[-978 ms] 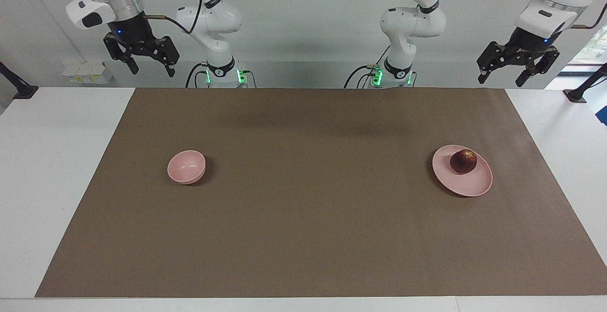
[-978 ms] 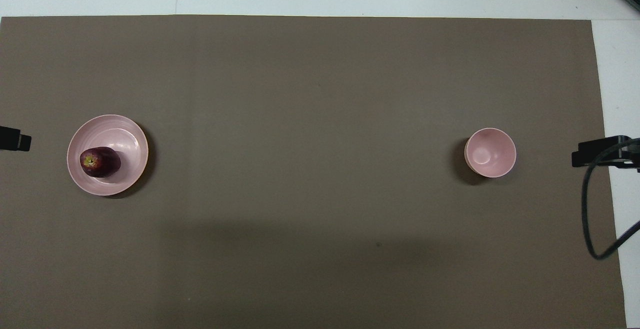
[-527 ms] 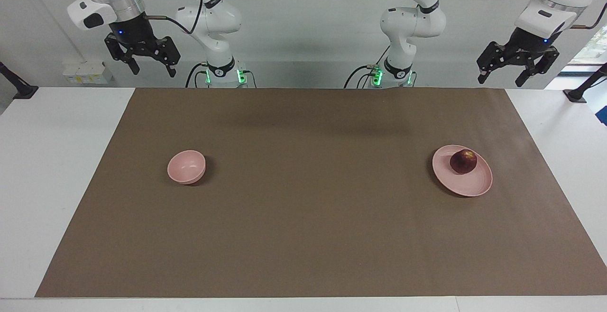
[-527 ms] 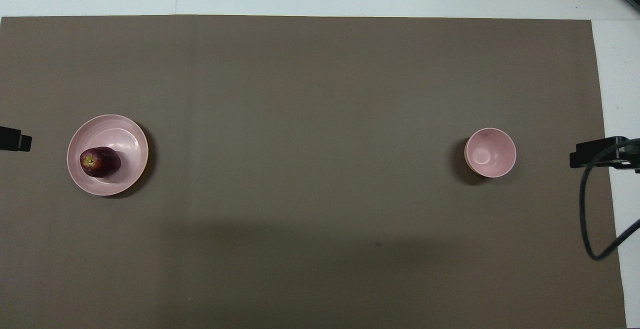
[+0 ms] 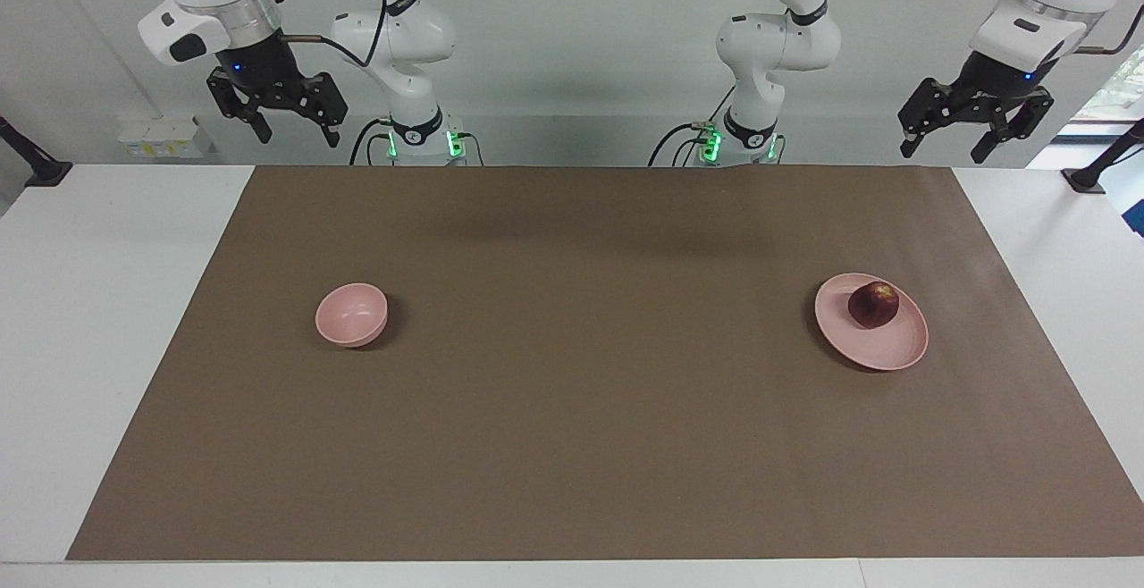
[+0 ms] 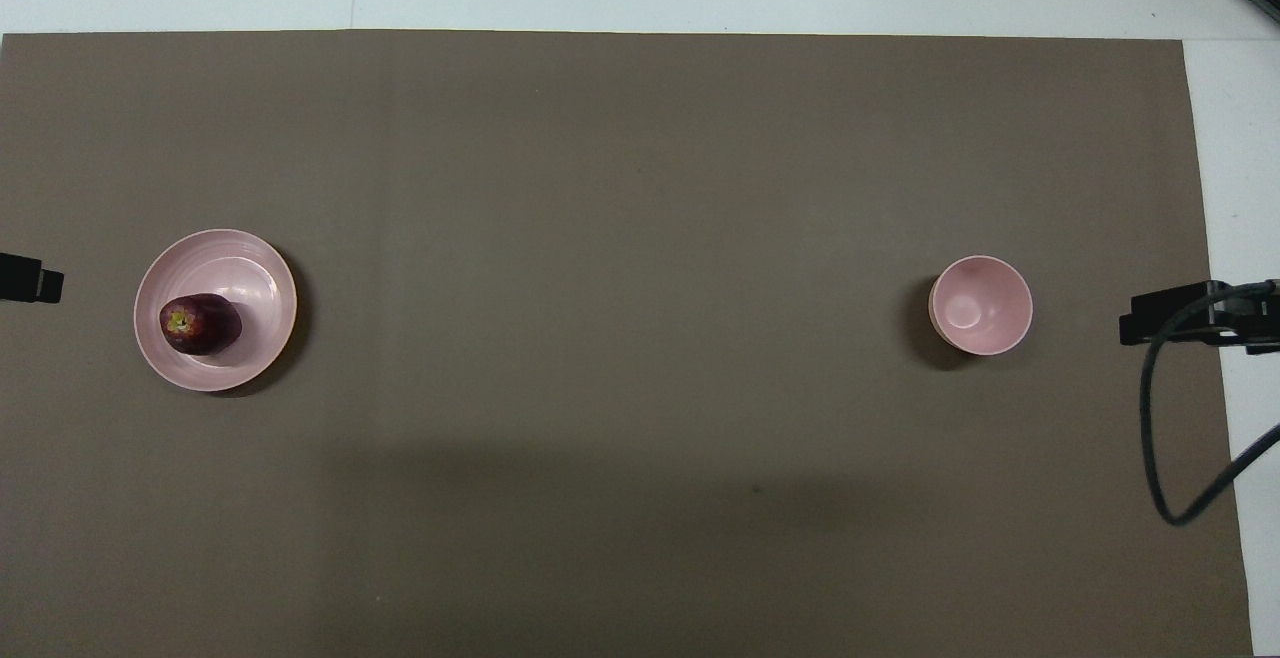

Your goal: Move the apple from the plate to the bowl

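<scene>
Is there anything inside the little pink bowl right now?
No, the bowl shows only its bare pink inside, while the apple sits on the plate.

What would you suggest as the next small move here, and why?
Probably bring the left gripper out over the apple. The apple sits untouched on the plate at the left arm's end of the table, the bowl is empty, and both grippers, the right gripper too, hang high with jaws open.
</scene>
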Controlling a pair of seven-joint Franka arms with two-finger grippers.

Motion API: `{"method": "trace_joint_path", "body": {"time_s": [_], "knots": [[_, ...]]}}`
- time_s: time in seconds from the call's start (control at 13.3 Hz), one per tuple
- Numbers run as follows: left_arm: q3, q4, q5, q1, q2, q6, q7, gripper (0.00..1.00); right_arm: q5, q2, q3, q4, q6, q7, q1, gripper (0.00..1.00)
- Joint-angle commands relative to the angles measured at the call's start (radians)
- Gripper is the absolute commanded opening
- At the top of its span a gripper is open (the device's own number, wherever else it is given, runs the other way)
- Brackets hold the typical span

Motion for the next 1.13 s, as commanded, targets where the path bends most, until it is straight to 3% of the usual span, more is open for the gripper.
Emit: {"method": "trace_joint_path", "body": {"time_s": [0.0, 0.3, 0.68, 0.83, 1.05], "knots": [[0.003, -0.038, 0.01, -0.004, -0.027, 0.031, -0.014, 1.0, 0.034, -0.014, 0.003, -0.04, 0.034, 0.025, -0.004, 1.0], [0.004, -0.136, 0.01, 0.001, -0.027, 0.081, 0.001, 1.0, 0.072, -0.006, 0.009, -0.101, 0.135, 0.038, 0.002, 1.0], [0.007, -0.364, 0.01, 0.025, -0.024, 0.344, 0.004, 1.0, 0.097, 0.033, 0.012, -0.131, 0.185, 0.087, 0.042, 1.0], [0.007, -0.441, 0.01, 0.048, -0.018, 0.434, 0.004, 1.0, 0.171, 0.061, 0.01, -0.17, 0.192, 0.09, 0.062, 1.0], [0.007, -0.576, 0.01, 0.087, -0.001, 0.613, 0.004, 1.0, 0.196, 0.104, 0.01, -0.22, 0.292, 0.111, 0.111, 1.0]]}}
